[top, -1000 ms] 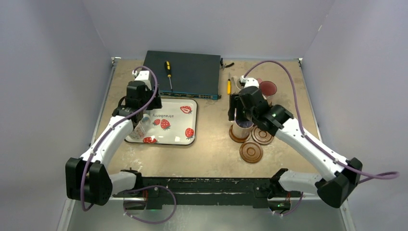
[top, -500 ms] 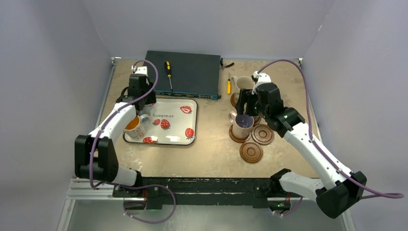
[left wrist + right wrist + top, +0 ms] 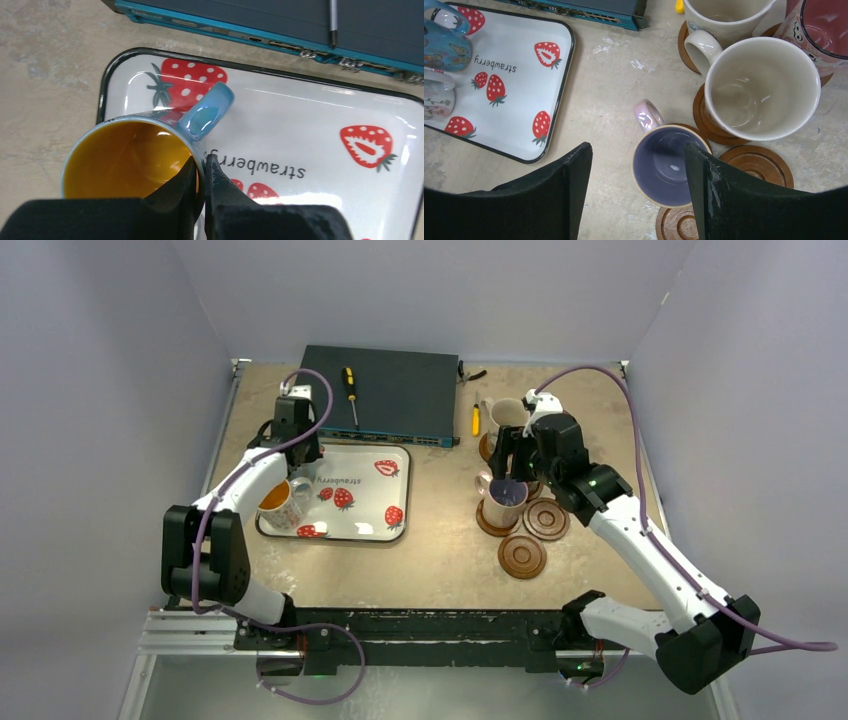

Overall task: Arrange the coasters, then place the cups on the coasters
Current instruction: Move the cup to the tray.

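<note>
On the strawberry tray (image 3: 310,115) stands a blue cup (image 3: 127,165) with an orange inside. My left gripper (image 3: 201,162) is shut on its rim beside the handle, one finger inside and one outside. From above, that gripper (image 3: 296,485) sits over the cup (image 3: 276,500). My right gripper (image 3: 638,150) hangs open above a purple-inside cup (image 3: 668,165) that stands on a coaster (image 3: 492,526). Two cream cups (image 3: 761,90) (image 3: 724,15) and a pink cup (image 3: 824,30) stand on coasters behind it. Two bare coasters (image 3: 546,520) (image 3: 522,556) lie near it.
A pale floral mug (image 3: 436,100) stands on the tray next to the blue cup. A dark network switch (image 3: 390,390) lies at the back with a screwdriver (image 3: 350,385) on it. A yellow screwdriver (image 3: 475,418) lies beside the cream cups.
My left gripper came down and closed on the blue cup's rim. The right gripper held almost still, open.
</note>
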Tool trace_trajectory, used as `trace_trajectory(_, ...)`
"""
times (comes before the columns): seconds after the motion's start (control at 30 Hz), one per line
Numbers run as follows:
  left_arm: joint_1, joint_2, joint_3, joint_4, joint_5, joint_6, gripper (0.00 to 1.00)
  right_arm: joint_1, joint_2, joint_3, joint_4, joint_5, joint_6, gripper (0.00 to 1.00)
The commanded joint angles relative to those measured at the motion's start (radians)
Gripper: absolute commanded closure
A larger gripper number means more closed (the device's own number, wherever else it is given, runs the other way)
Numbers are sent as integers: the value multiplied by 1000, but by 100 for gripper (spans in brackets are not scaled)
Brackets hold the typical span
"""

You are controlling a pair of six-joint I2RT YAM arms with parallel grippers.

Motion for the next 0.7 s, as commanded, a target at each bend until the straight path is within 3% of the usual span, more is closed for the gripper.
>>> trace_trajectory(0.0, -2, 26, 40, 40, 129, -102, 100, -7, -28, 21, 19, -13, 2, 30)
trace_trajectory(0.43, -275, 39, 116, -15, -38, -381, 100, -7, -92, -37, -7, 12, -2, 30)
trace_trajectory(0.6, -315, 53, 116, -5, -27, -426, 100, -7, -85, -49, -8, -5, -5, 31)
trace_trajectory(0.67, -322, 57, 112, 5, -22, -419, 93, -7, -83, -49, -10, -7, -4, 31)
